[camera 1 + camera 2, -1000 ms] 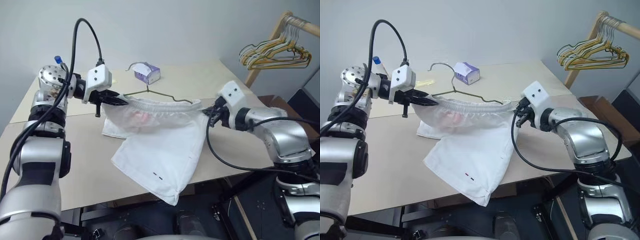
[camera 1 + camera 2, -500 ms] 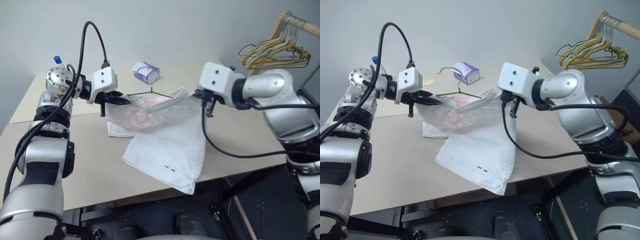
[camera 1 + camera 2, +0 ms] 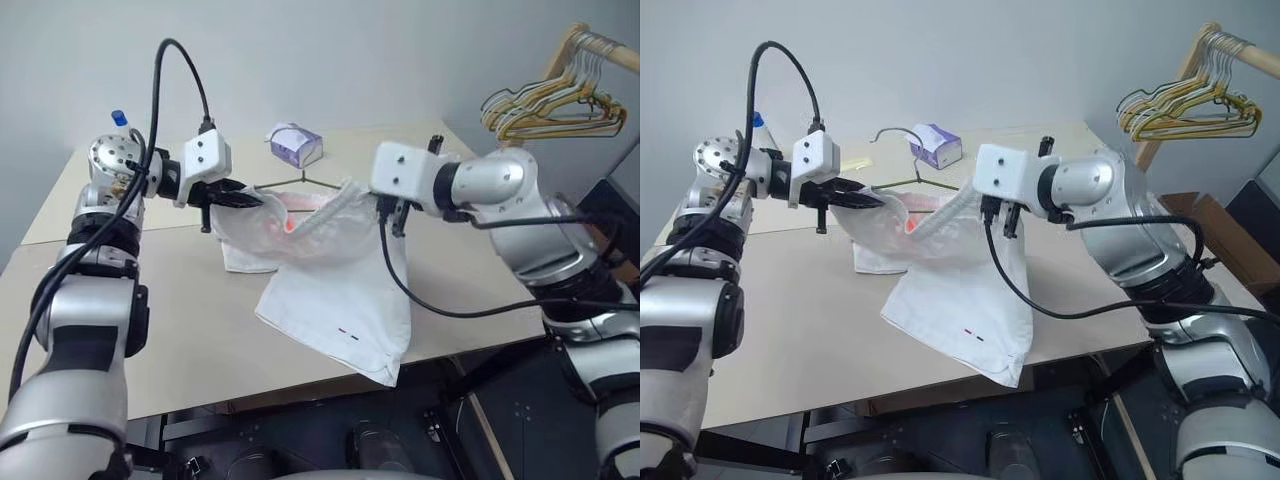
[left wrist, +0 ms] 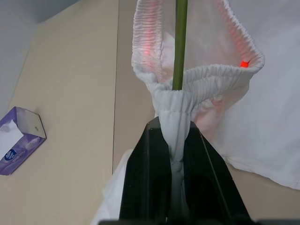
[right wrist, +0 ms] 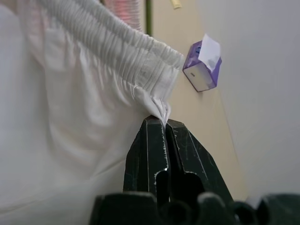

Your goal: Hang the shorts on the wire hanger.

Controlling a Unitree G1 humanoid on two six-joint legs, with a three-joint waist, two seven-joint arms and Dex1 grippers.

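Right now I am holding the shorts (image 3: 335,270) up off the table (image 3: 150,320) by their gathered waistband, one gripper at each end. My left gripper (image 4: 172,140) is clamped on a bunched end of the waistband, with the fabric pinched between its two black fingers (image 4: 145,173). My right gripper (image 5: 165,123) is pinching the waistband as well, its fingers pressed together on a small pleat of the elastic edge. Between the two grips the waistband is sagging into an open loop, and the inside of the shorts is showing a pink-red glow. The legs are draping down from the loop, and the lower hem is reaching past the table's near edge, one corner hanging over it, with the tiny dark marks (image 3: 346,333) facing up.

The wire hanger (image 3: 290,183) is sitting inside the waistband opening: in the left wrist view its thin olive wire (image 4: 180,44) is running straight out of the pinched fabric and across the loop. Its hook (image 3: 898,135) is pointing away from me, towards the purple-and-white tissue box (image 3: 295,146) on the far part of the table. Well off to my right, a bunch of yellow and green hangers (image 3: 550,105) is hanging on a wooden rack (image 3: 535,95).
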